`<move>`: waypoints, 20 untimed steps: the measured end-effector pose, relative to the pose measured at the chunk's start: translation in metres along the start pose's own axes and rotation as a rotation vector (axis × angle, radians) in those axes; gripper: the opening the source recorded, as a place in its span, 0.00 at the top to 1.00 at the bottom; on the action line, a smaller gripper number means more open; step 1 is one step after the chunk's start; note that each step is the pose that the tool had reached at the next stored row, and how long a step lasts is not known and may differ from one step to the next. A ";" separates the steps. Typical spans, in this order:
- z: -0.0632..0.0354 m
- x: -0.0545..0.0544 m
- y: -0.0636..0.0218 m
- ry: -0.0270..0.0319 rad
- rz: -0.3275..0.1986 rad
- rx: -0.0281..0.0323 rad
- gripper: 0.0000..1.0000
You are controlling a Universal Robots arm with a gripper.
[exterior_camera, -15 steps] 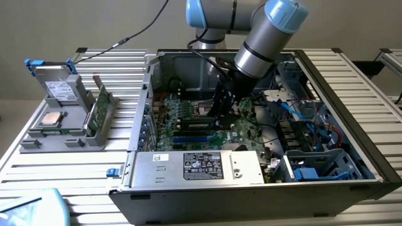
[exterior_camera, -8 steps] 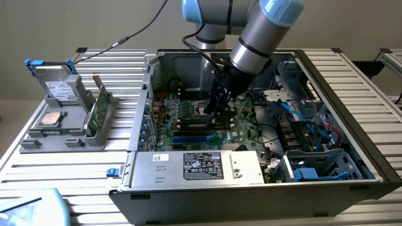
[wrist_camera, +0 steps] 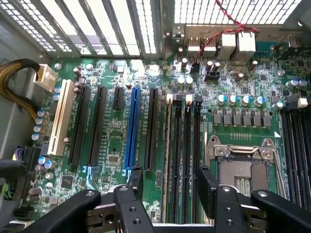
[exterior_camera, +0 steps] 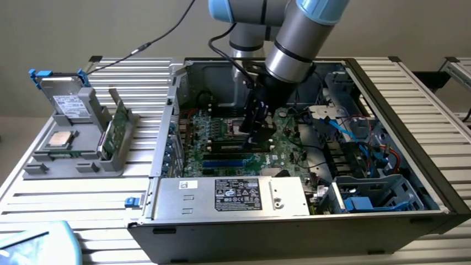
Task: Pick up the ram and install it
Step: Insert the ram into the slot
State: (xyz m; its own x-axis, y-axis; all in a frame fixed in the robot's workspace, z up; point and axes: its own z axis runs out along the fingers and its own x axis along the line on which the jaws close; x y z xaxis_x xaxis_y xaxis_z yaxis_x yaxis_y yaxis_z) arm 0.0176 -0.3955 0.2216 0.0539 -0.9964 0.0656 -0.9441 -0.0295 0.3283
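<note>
fingers (wrist_camera: 208, 190) | bases cut off at edge | motherboard (exterior_camera: 213, 132) (partly behind arm (exterior_camera: 298, 44))

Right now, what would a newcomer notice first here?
The arm reaching into the open case stands out first. Its gripper hangs open over the black memory slots, beside the CPU socket. A grey rack of parts sits at the exterior view's left.

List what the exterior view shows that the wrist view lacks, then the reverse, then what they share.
Exterior view: the robot arm, the labelled power supply, and a grey tray on that view's left holding a hard drive and green circuit boards. Wrist view: the white slot and the braided cable with its white plug. Both: the motherboard and the open gripper above the memory slots.
</note>
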 end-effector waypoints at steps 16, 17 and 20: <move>-0.0136 0.000 0.0182 0.0027 0.009 0.1017 0.42; -0.0145 0.000 0.0196 0.0029 0.009 0.1070 0.42; -0.0162 0.000 0.0240 0.0034 0.011 0.1234 0.42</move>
State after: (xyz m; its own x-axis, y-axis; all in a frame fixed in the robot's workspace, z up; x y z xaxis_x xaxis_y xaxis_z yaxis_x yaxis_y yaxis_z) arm 0.0003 -0.3951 0.2447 0.0446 -0.9964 0.0717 -0.9775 -0.0287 0.2091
